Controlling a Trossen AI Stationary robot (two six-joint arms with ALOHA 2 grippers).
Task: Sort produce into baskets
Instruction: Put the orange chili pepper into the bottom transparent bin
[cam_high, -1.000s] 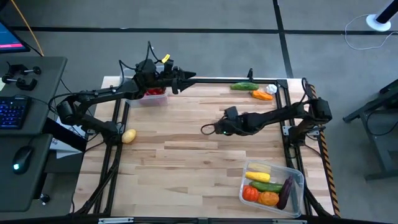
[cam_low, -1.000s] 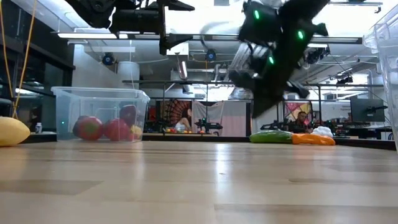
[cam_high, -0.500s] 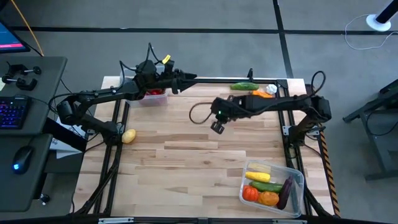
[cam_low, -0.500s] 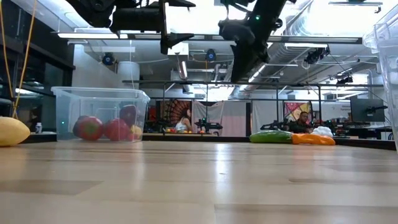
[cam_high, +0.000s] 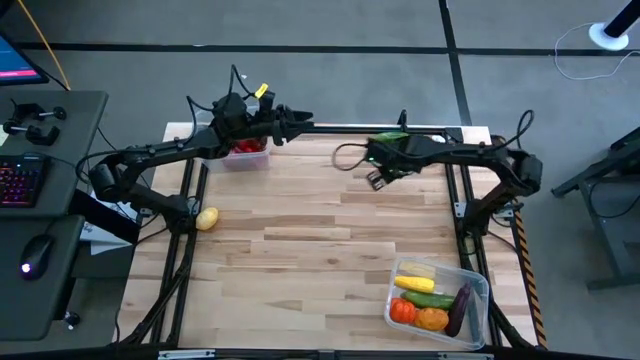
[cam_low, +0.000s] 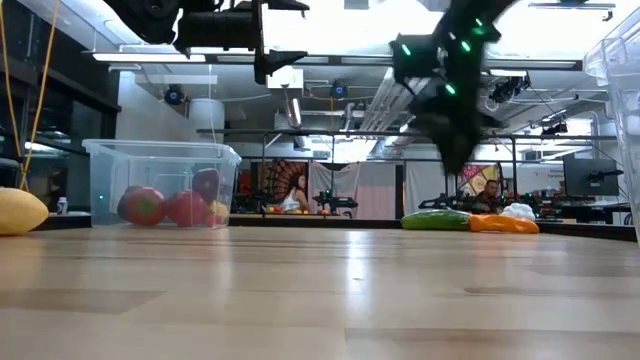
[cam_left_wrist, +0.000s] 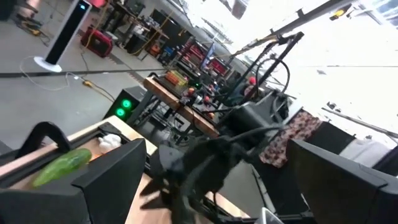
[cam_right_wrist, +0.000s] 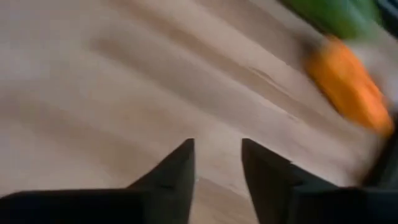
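My right gripper (cam_high: 378, 180) hangs over the far part of the table, pointing down, its fingers (cam_right_wrist: 217, 158) a little apart with only bare wood between them. Just beyond it lie a green cucumber (cam_low: 437, 219), an orange carrot (cam_right_wrist: 348, 84) and a white garlic (cam_low: 518, 211) at the far right edge. My left gripper (cam_high: 300, 118) waits open and level, high above the far-left basket (cam_low: 163, 185), which holds red produce. A yellow piece (cam_high: 207, 218) rests on the table's left edge. The near-right basket (cam_high: 478, 290) holds several pieces.
The right arm crosses above the carrot and part of the cucumber (cam_high: 392, 138) in the high view. A black frame rail (cam_high: 340, 128) runs along the table's far edge. The middle of the wooden table (cam_high: 300, 250) is bare.
My right gripper has swung from the middle of the table up and toward the far right, to beside the cucumber and carrot, and has turned somewhat, still pointing downward. Nothing on the table has moved.
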